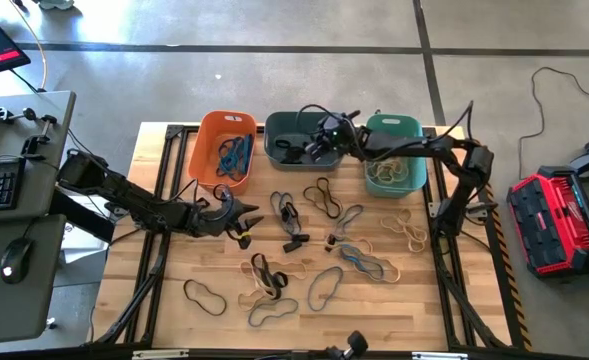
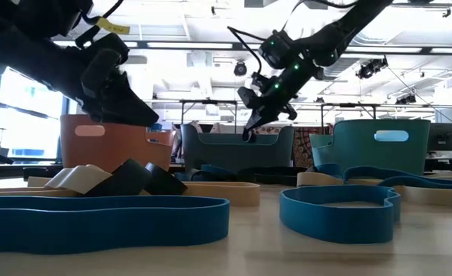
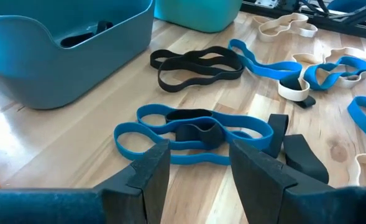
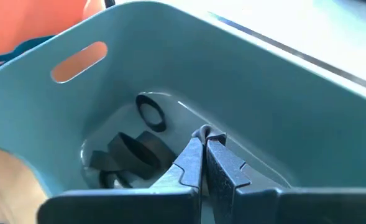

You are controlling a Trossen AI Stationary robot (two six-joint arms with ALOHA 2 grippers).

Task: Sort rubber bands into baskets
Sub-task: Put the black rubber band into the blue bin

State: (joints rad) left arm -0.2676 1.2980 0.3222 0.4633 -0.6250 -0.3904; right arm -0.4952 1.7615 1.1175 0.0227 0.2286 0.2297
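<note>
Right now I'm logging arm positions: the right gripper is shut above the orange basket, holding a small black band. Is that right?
Not quite. The right gripper is shut on a small black band, but it hangs over the blue-grey basket, not the orange one; the high view shows it.

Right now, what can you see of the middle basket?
The middle basket is a slate blue-grey, rounded-rectangle tub that looks like plastic, with a slot handle in its end wall. It stands upright on the table between the orange basket and the teal basket. Black bands lie inside. The shut right hand hangs over its inside.
</note>
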